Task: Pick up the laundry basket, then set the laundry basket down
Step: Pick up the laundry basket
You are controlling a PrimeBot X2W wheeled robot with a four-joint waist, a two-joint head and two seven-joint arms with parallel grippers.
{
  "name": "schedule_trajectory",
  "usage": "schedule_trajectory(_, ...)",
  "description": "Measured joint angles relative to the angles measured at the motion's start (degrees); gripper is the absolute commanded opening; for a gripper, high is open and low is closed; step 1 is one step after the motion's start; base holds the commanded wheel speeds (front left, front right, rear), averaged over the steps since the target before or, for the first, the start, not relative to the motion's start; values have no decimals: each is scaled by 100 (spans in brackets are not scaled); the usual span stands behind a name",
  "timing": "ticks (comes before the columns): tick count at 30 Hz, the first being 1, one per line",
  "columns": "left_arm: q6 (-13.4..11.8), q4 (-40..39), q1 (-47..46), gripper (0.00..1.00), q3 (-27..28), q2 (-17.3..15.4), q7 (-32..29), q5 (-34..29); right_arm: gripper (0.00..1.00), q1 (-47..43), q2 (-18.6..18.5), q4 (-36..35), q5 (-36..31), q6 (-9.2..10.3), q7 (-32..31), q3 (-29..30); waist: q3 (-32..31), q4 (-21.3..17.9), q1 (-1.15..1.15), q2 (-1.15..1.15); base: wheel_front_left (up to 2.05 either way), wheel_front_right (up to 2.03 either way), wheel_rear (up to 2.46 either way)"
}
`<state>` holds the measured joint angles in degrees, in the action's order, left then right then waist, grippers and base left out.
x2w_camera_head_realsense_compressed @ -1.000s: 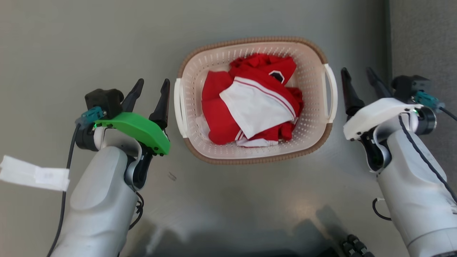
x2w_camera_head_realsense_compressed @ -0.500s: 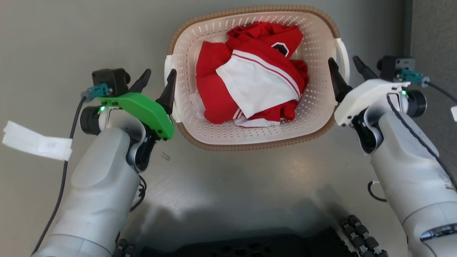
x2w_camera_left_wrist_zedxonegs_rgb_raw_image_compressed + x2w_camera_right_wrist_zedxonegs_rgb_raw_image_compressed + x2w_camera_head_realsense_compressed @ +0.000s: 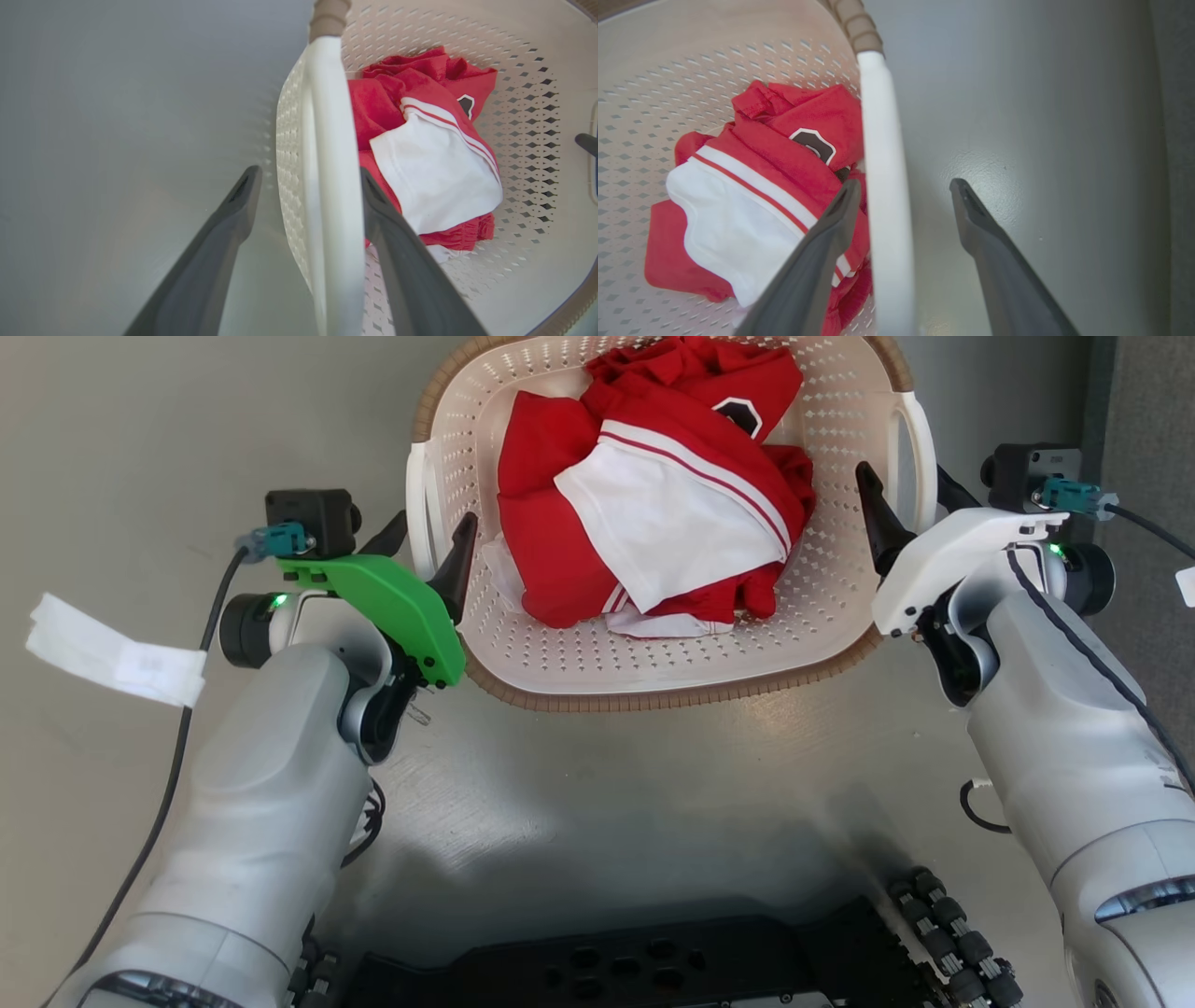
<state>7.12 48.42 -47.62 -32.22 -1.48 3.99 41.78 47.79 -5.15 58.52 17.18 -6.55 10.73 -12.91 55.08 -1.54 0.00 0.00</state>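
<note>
The laundry basket (image 3: 653,691), cream with perforated walls and a brown rim, stands on the grey floor and holds red and white clothes (image 3: 653,504). My left gripper (image 3: 431,537) is open astride the basket's left white handle (image 3: 420,513). In the left wrist view that handle (image 3: 331,163) runs between the fingers of the left gripper (image 3: 309,175), close against the inner one. My right gripper (image 3: 904,490) is open astride the right white handle (image 3: 920,448). In the right wrist view the handle (image 3: 882,163) passes through the right gripper (image 3: 906,184), one finger inside the basket.
A white paper strip (image 3: 112,649) is fixed to the cable at the left. The robot's dark base with its rollers (image 3: 653,971) lies along the bottom edge. A darker band (image 3: 1148,429) runs down the right side.
The head camera has tipped, so the basket sits higher in the picture. Both open grippers have moved from beside the basket inward, each now with one finger on either side of a handle.
</note>
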Motion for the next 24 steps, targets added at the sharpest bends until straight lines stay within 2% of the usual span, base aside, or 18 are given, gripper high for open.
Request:
schedule_trajectory(5, 0, 143, -179, 100, -110, 2, 1, 124, 100, 180, 24, 193, 0, -38, 18, -69, 44, -15, 0, 0, 0, 0, 0)
schedule_trajectory(6, 0, 162, -205, 100, -125, 2, 1, 140, 84, 233, 31, 219, 1, -49, 36, -80, 47, -16, 0, 0, 0, 0, 0)
schedule_trajectory(7, 0, 223, -240, 100, -158, 2, 9, 145, 49, 314, 46, 259, 1, -49, 66, -108, 48, -15, 0, 0, 0, 0, 0)
schedule_trajectory(8, 0, 223, -240, 97, -158, 2, 9, 145, 34, 314, 46, 259, 1, -49, 66, -108, 48, -15, 0, 0, 0, 0, 0)
schedule_trajectory(9, 0, 259, -253, 74, -178, 2, 10, 160, 11, 346, 55, 287, 1, -49, 67, -122, 47, -14, 0, 0, 0, 0, 0)
schedule_trajectory(10, 0, 286, -266, 41, -201, 2, 10, 201, 0, 365, 62, 312, 1, -51, 67, -141, 46, -13, 0, 0, 0, 0, 0)
schedule_trajectory(11, 0, 299, -278, 16, -230, 2, 10, 252, 0, 375, 66, 342, 1, -51, 78, -160, 44, -12, 0, 0, 0, 0, 0)
schedule_trajectory(12, 0, 308, -289, 0, -265, 2, 11, 293, 0, 380, 69, 376, 1, -51, 81, -180, 39, -11, 0, 0, 0, 0, 0)
schedule_trajectory(24, -16, 505, -291, 0, -684, -15, 66, 584, 0, 374, 138, 745, 51, -67, 185, -341, -275, -11, 0, 0, 0, 0, 0)
